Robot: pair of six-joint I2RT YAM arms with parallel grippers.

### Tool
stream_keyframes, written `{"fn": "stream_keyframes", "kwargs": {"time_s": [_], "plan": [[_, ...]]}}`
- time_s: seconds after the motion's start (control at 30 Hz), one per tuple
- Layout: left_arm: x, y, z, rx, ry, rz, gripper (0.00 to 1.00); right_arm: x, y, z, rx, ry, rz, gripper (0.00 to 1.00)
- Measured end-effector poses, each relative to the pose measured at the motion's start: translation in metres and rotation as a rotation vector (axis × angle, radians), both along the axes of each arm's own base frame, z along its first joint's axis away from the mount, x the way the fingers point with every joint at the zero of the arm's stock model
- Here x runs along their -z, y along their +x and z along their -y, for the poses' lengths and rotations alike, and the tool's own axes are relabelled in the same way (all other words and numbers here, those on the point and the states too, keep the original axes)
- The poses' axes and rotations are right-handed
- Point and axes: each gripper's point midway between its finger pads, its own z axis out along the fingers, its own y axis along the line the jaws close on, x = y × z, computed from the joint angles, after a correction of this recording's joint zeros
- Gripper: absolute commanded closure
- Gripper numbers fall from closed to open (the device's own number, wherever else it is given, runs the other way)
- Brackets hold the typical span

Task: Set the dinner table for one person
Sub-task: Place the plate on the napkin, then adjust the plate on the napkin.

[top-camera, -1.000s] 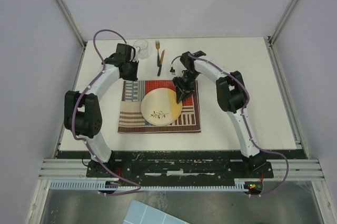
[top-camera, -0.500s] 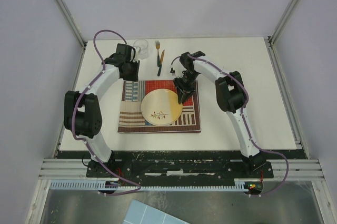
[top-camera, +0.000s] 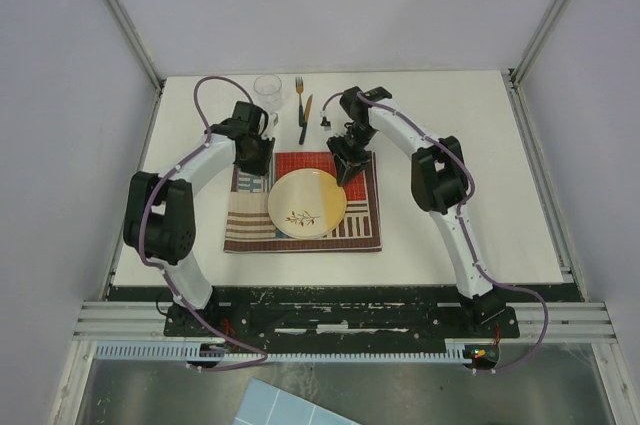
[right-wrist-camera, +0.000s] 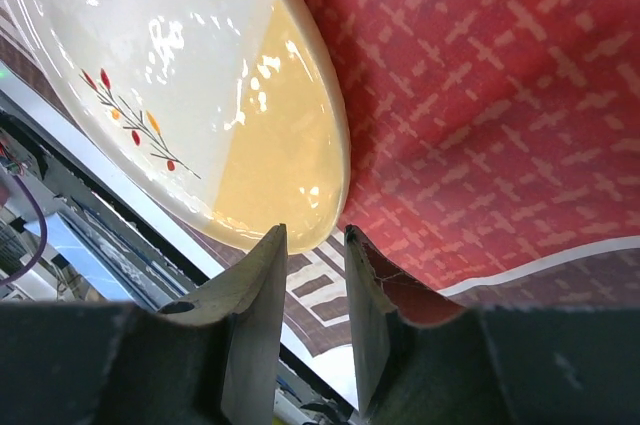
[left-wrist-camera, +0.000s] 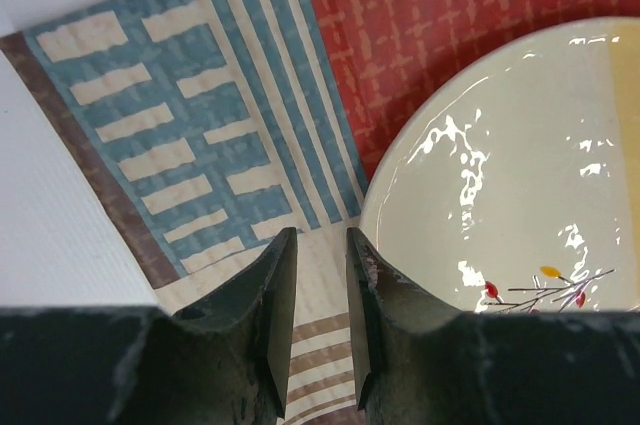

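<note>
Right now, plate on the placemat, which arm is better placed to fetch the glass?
Left, probably. The glass stands just beyond the left gripper, whose jaws are apart and empty. The right gripper sits across the plate, with fork and knife between it and the glass.

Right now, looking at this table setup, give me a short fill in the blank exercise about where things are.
1. The plate rests on the patchwork ___.
2. In the top view, the fork and knife lie on the dinner table just right of the clear ___.
3. The left gripper hangs above the cloth with ___ between its jaws.
Missing words: placemat; glass; nothing.
</note>
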Motion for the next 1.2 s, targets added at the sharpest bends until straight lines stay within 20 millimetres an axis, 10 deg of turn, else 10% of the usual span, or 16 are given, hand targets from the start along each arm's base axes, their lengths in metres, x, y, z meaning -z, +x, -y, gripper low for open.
{"fn": "stream_keyframes", "kwargs": {"time_s": [1.2], "plan": [[0.05, -0.031, 0.011, 0.022, 0.006, -0.154, 0.69, 0.002, 0.008, -0.005, -0.007, 0.012, 0.01, 0.64]]}}
